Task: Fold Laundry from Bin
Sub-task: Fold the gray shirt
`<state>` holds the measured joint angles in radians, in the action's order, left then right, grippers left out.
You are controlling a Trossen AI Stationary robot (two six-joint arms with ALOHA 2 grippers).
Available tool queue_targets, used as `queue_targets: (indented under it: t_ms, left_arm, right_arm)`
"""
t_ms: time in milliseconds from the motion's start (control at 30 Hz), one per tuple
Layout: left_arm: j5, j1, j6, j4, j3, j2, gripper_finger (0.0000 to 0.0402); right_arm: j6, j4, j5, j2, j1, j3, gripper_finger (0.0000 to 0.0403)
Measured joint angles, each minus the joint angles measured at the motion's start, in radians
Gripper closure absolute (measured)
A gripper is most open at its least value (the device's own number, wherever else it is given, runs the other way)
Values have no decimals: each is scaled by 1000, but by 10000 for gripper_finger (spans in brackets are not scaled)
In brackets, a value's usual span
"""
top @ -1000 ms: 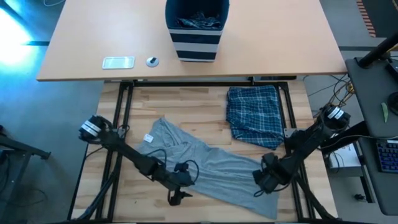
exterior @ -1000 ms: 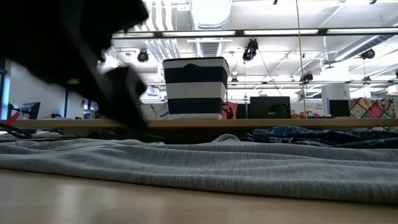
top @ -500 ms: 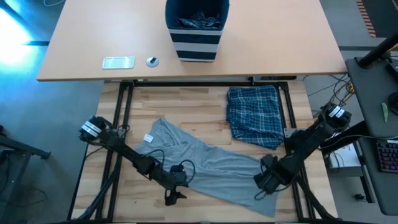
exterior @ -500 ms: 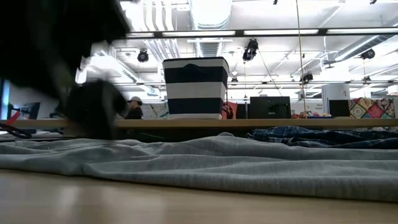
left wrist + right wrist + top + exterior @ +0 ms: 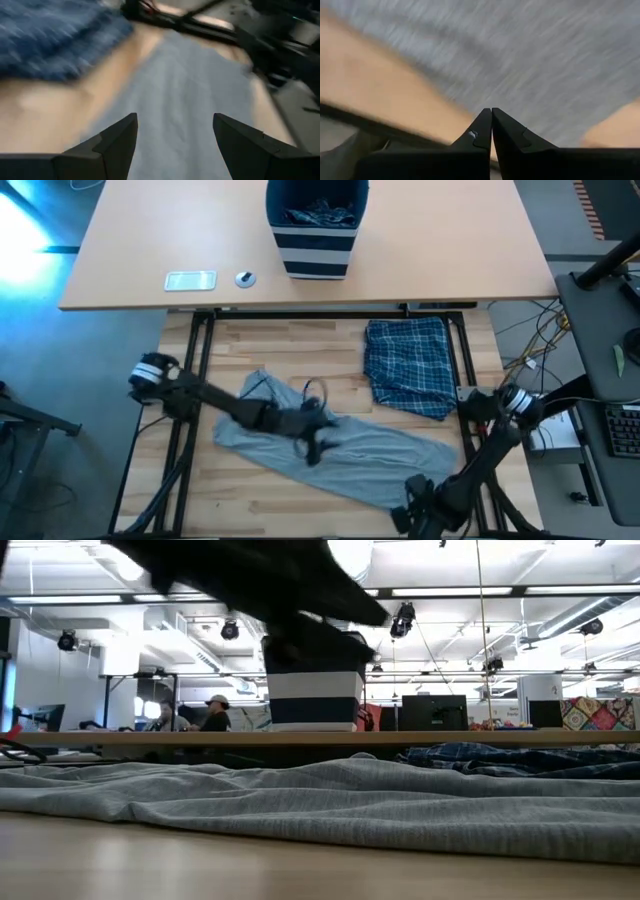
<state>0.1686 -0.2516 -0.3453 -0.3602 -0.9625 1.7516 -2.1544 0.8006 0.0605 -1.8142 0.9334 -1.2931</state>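
Two hands hover empty over the grey T-shirt (image 5: 330,448), left hand (image 5: 312,442) open at its middle, right hand (image 5: 412,515) closed off its edge; a mid-cloth grab risks bunching it

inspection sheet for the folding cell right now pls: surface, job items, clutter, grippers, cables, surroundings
Surface: light wooden worktop, with a tan table behind it.
Job's things: grey T-shirt spread flat on the worktop; plaid garment folded beside it; striped bin on the tan table, more laundry inside.
Clutter: small flat silver object and a round one on the tan table.
Grippers: left gripper open over the T-shirt, holding nothing; right gripper shut, empty, at the worktop's near edge.
Cables: loose wires off the worktop's right side.
Surroundings: people at desks far behind; a monitor.
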Motion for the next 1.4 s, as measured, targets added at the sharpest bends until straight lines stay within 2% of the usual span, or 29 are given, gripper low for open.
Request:
queue_targets:
  t_ms: [167,300,467,667,767,867,1033,1167,1267,1333,1400]
  left_arm:
    - [-92,81,86,60,-198,208,157]
    - [-119,97,69,128,-330,369,157]
    - [-134,100,49,166,-408,463,157]
    - [-138,106,56,185,-390,474,157]
    - [-152,109,59,184,-375,467,157]
    - [-154,110,59,186,-369,461,157]
    - [-160,110,57,181,-367,456,157]
    - [-160,110,56,186,-366,453,157]
    - [-160,110,56,190,-366,453,157]
    - [-161,110,54,195,-366,452,157]
    - [-161,111,54,196,-366,452,157]
  right_arm:
    - [-13,0,25,-71,9,-67,394]
    - [-73,5,9,-74,14,-59,394]
    - [-68,-19,-1,-88,18,-54,394]
    - [-77,-174,16,-134,50,-43,394]
    - [-80,-128,46,-116,55,-83,394]
    - [-72,35,46,-48,62,-110,394]
    - [-53,120,-59,-10,34,-59,394]
    - [3,-35,-136,-9,-18,2,394]
    - [74,-158,-156,-40,-53,37,394]
    - [91,-186,-131,-53,-59,45,394]
    - [91,-198,-57,-54,-45,48,394]
